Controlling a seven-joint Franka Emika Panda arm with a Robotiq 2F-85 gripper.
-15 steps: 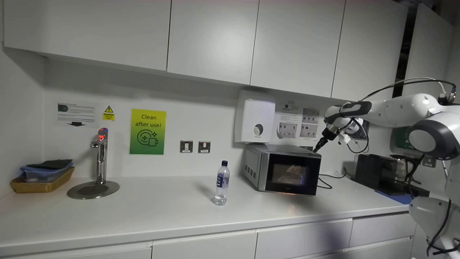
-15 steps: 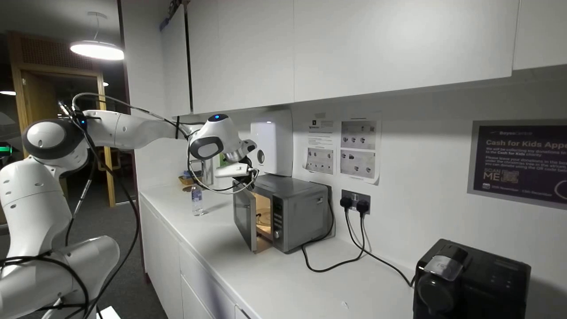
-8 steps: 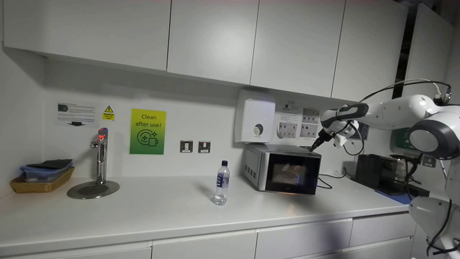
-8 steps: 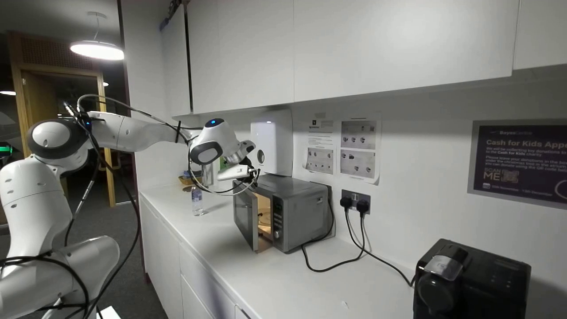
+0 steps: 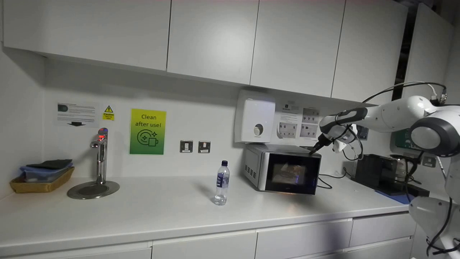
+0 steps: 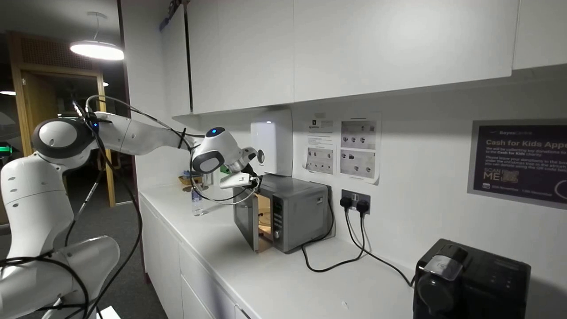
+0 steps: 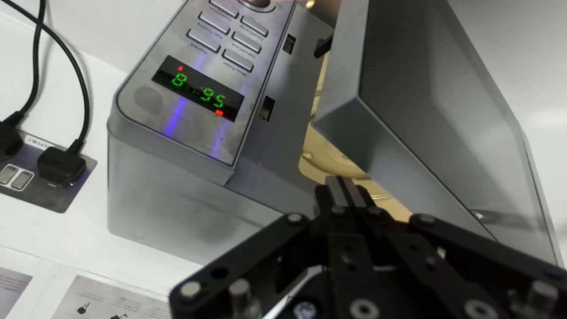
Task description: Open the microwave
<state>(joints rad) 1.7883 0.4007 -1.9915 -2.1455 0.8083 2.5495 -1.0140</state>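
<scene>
One microwave point(image 6: 292, 215) is placed on the white countertop point(image 5: 151, 212), near the wall point(image 6: 421, 141). Its door point(image 7: 425, 106) is partly open: the lit cavity point(image 6: 264, 212) is exposed through a gap beside the control panel point(image 7: 190, 57). The task is judged partly done. The gripper point(image 7: 340, 179) is positioned at the top of this gap; its fingers point(image 7: 335, 190) are set together with nothing held between them. Contact with the door cannot be confirmed. Caution: the door may be pushed shut if force is applied to its outer face. The microwave may be dragged if the fingers are wedged. The upright bottle point(image 5: 221, 185) may be struck if the door is swung too wide. The arm point(image 6: 150, 137) is extended toward the microwave, with the wrist point(image 6: 223, 144) bent and the gripper inclined downward.
</scene>
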